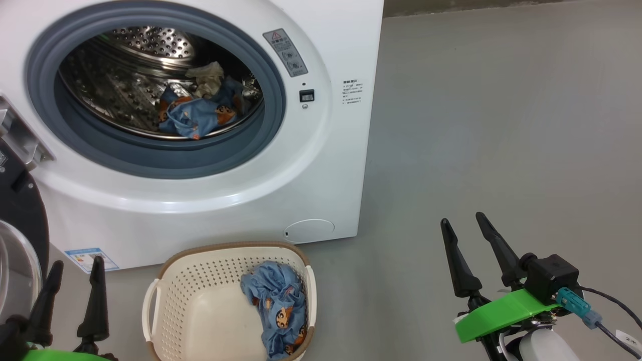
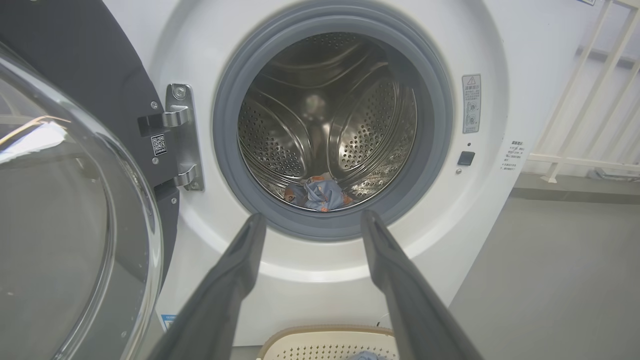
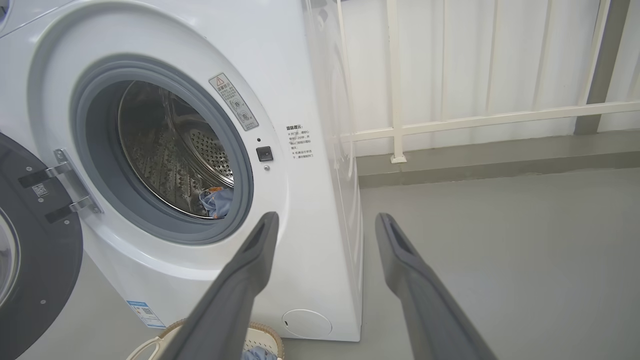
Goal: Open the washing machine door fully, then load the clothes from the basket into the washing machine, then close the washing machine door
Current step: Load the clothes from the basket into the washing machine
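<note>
Now the basket (image 1: 210, 281) lies between open left tool (image 1: 77, 260) and open right tool (image 1: 462, 217).

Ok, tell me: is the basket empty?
No: in the head view a blue cartoon-print garment lies bunched against the right side of the basket.

White washing machine (image 1: 200, 205), cream basket (image 1: 200, 281), blue clothes (image 1: 278, 301) with seemingly orange-brown figures
</note>
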Available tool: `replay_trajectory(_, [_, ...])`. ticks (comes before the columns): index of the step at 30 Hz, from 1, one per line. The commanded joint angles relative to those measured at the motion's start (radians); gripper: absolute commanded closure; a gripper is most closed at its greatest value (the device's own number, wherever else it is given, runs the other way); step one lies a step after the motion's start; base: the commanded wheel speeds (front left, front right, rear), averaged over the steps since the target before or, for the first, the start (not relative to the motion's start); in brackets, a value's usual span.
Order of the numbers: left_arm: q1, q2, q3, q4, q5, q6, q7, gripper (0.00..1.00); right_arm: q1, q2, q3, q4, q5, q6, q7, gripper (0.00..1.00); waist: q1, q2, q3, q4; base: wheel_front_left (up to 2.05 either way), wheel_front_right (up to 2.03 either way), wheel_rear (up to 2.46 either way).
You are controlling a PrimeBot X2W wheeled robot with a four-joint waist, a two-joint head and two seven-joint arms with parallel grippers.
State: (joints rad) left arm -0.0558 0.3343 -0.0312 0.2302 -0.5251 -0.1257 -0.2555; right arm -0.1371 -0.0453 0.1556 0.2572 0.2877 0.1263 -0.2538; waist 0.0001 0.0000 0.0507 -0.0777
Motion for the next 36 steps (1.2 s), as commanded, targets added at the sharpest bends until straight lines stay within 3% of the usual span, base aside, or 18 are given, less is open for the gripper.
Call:
replay_trajectory(1, [-0.023,0.029,0.04,-0.027,-0.004,-0.004,-0.006,0.0,-0.021,-0.005,0.021,-0.027,-0.015,0.004,-0.008,0.0,-0.0001,0.0,0.001,-0.001,0.0,0.0,0.0])
replay_trajectory(21, [-0.023,0.033,0.008,-0.034,-0.029,-0.005,-0.006,0.0,-0.022,-0.005,0.034,-0.026,-0.016,0.004,-0.008,0.0,-0.0001,0.0,0.023,-0.023,0.0,0.0,0.0])
replay_trajectory(29, [-0.028,0.076,-0.054,-0.023,-0.095,-0.005,-0.004,0.0,-0.021,-0.005,0.034,-0.055,-0.015,0.004,-0.008,0.0,-0.0001,0.0,0.087,-0.056,0.0,0.0,0.0])
replay_trajectory(36, [-0.06,0.156,-0.157,0.005,-0.19,-0.005,0.001,0.0,-0.019,-0.005,0.038,-0.103,-0.01,0.004,-0.008,0.0,-0.0001,0.0,0.171,-0.092,0.0,0.0,0.0])
